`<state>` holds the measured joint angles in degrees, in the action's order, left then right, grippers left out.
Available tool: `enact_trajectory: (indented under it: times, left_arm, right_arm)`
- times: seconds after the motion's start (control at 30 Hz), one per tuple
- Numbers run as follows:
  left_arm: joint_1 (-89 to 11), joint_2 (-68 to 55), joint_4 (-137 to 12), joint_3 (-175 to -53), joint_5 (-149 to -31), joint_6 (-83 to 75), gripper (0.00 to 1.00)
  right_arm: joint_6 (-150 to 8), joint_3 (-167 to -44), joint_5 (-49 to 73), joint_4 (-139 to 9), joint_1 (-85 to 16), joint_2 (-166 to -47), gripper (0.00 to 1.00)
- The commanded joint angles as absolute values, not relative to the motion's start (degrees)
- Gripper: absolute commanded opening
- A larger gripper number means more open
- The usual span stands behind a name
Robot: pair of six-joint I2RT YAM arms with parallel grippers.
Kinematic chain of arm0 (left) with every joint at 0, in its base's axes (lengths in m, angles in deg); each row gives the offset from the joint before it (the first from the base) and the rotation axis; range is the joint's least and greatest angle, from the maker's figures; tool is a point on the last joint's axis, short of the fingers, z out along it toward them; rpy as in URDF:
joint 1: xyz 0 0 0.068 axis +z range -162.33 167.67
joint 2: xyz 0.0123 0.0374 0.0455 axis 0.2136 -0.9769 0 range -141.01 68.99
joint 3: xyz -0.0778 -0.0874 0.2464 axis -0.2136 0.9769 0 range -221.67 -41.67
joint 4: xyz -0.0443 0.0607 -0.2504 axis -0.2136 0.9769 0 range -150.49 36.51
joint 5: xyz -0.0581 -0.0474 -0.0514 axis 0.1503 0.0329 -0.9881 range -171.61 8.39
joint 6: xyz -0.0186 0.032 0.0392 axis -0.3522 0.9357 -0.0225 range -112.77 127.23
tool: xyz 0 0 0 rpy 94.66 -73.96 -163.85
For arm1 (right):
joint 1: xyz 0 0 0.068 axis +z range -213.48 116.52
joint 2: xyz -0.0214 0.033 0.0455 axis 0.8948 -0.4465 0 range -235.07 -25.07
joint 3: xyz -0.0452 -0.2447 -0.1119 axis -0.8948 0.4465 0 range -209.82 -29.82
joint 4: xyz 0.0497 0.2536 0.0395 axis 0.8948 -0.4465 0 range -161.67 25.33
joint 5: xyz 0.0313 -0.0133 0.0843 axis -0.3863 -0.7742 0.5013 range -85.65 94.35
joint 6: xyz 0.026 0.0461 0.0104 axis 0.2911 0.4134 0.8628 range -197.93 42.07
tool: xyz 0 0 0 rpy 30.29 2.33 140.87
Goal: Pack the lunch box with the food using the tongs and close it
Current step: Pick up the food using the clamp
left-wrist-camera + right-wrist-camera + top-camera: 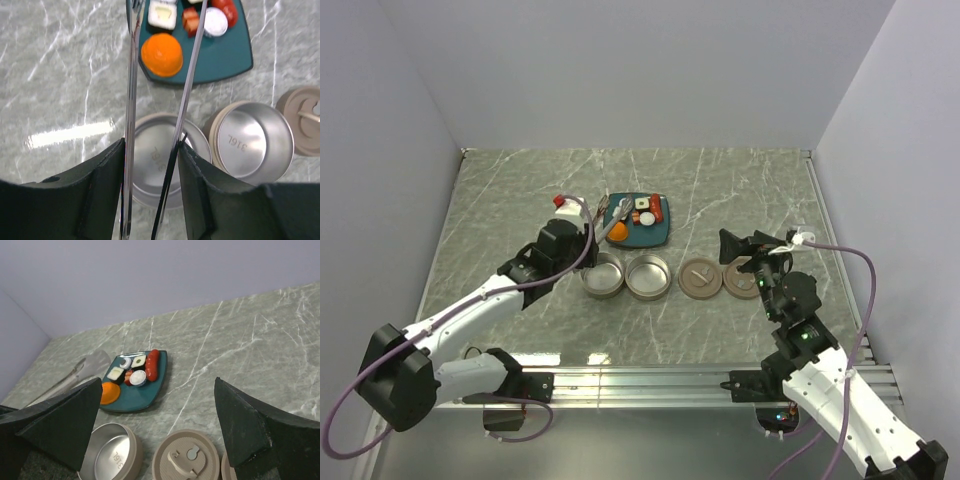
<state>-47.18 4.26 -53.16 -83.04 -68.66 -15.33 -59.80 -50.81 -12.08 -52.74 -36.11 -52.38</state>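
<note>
Where the grey marbled table (740, 190) spreads between the walls, the left gripper (151, 150) hangs above the left tin (603, 276), clamped on the tongs (131, 100) with one slim arm pressed against each finger, while the right gripper (159, 385) stands spread wide with nothing between its fingers, over the brown lids. The teal plate (225, 55) sits just beyond the tins, toward the back wall. Both halves of the lunch box stand uncovered, the left tin just beside the right tin (649, 275); to their right lie the first lid (700, 277), handle up, and the second lid (738, 285), partly hidden under the right gripper. The tongs' arms are apart and reach forward to the plate, one on each side of the orange ball (161, 54) in the left wrist view; whether they touch it cannot be told. Behind the ball on the plate lie the sushi rolls (162, 14) and the red sausages (152, 365)
</note>
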Motion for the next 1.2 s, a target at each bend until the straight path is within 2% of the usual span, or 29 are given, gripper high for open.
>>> enact_trajectory:
  times: [0.0,0.53,0.83,1.17]
  left_arm:
    - [-49.42,4.39,-51.96,-83.24,-62.19,-17.02,0.51]
    - [-53.64,-2.82,-52.84,-86.14,-55.60,-15.00,0.49]
    - [-53.64,-2.29,-55.04,-86.75,-58.75,-12.72,0.49]
    - [-53.64,-7.30,-54.08,-89.66,-58.06,-12.01,0.48]
  right_arm:
    - [-60.09,-51.79,-11.65,-52.62,-36.15,-50.91,0.99]
    - [-59.47,-50.30,-11.73,-54.65,-36.15,-45.81,0.99]
    - [-59.65,-50.56,-12.00,-54.56,-36.15,-46.42,0.99]
    - [-59.74,-50.39,-12.44,-55.00,-36.15,-44.93,0.99]
